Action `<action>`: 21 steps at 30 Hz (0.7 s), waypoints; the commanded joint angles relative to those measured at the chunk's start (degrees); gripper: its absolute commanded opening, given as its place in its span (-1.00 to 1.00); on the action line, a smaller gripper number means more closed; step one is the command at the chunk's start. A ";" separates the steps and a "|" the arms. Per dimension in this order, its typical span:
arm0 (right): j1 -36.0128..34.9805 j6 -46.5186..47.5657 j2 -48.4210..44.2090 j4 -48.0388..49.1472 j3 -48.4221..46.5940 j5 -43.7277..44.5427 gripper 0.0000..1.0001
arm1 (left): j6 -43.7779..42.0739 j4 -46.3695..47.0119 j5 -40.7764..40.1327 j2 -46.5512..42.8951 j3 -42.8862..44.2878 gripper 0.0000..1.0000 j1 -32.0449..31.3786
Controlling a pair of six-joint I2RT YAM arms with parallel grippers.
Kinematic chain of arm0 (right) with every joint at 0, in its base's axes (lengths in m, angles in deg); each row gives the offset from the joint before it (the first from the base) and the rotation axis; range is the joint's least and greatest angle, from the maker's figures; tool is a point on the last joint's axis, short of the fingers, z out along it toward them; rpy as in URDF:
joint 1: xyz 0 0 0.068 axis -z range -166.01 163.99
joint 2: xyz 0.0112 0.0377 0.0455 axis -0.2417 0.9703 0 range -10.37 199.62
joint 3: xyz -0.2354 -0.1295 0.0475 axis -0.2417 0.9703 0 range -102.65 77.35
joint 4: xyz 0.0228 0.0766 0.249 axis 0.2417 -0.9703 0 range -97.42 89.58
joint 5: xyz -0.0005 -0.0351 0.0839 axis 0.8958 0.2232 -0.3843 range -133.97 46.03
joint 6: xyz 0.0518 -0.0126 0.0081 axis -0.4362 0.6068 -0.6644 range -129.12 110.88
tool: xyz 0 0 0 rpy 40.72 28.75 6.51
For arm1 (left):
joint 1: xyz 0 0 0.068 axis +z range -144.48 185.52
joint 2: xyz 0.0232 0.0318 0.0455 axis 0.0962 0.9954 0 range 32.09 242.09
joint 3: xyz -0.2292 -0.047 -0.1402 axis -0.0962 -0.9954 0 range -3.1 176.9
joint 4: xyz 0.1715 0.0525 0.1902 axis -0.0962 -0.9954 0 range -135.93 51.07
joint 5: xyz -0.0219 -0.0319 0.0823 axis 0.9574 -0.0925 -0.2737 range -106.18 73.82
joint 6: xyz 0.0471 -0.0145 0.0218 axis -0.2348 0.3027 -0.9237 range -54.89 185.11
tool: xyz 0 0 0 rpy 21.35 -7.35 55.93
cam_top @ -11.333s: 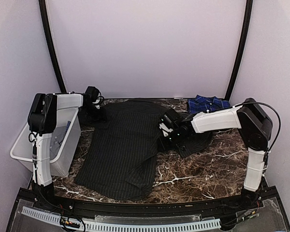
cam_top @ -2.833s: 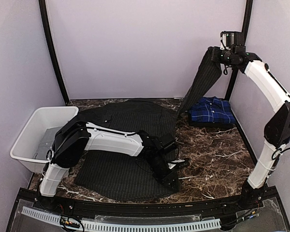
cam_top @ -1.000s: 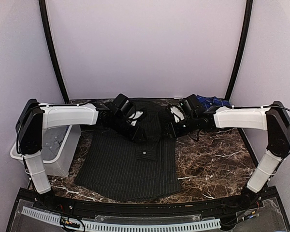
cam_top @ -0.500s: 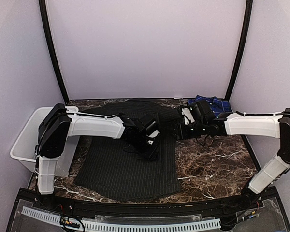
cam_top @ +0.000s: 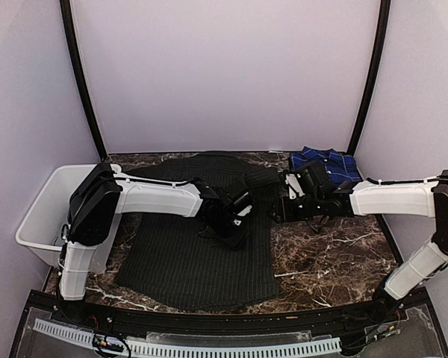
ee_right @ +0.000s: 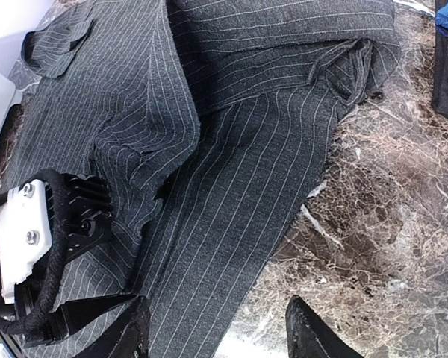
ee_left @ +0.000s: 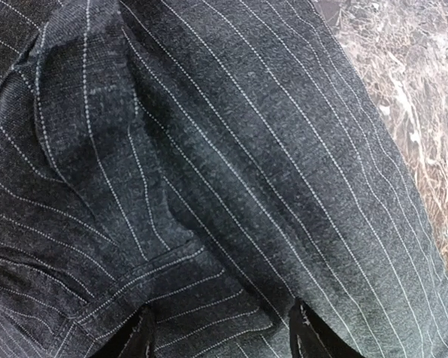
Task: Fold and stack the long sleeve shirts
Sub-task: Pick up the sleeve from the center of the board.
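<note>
The black shirt (cam_top: 198, 253) lies spread flat on the table (cam_top: 336, 253), left of centre, with its sleeves turned in over the body. The plaid shirt (cam_top: 322, 160) sits already folded at the far right corner. The black shirt looks like thin, limp cloth, light and quick to sag and crease, so it probably needs pinching at an edge or seam rather than in the flat middle. The bottom hem corners, or the shoulder line, seem the best holds for folding it in half. The doubled fold near the right shoulder is thicker and may give a firmer bite. The left gripper (ee_left: 222, 337) hovers low over the chest with its fingers (ee_left: 140, 334) apart and only cloth beneath them. The right gripper (ee_right: 218, 334) hangs over the shirt's right edge, its fingers likewise apart and holding nothing. A few seconds ago the right arm held a sleeve high above the plaid shirt; now that sleeve lies on the body and both arms are low. Half a second ago the two grippers stood almost where they are now.
</note>
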 commanded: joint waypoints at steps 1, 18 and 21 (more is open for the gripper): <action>0.16 -1.14 -1.34 2.12 1.29 0.46 0.17 | -0.41 -2.64 -2.19 0.47 1.01 0.18 -0.31; -0.98 -2.97 -3.50 1.18 4.79 -1.09 0.14 | -0.03 -5.91 -6.59 0.07 5.08 -0.89 -0.35; -2.27 -3.97 -3.84 0.36 5.97 -1.29 0.14 | -0.15 -6.17 -5.95 -0.44 5.81 -1.00 -0.20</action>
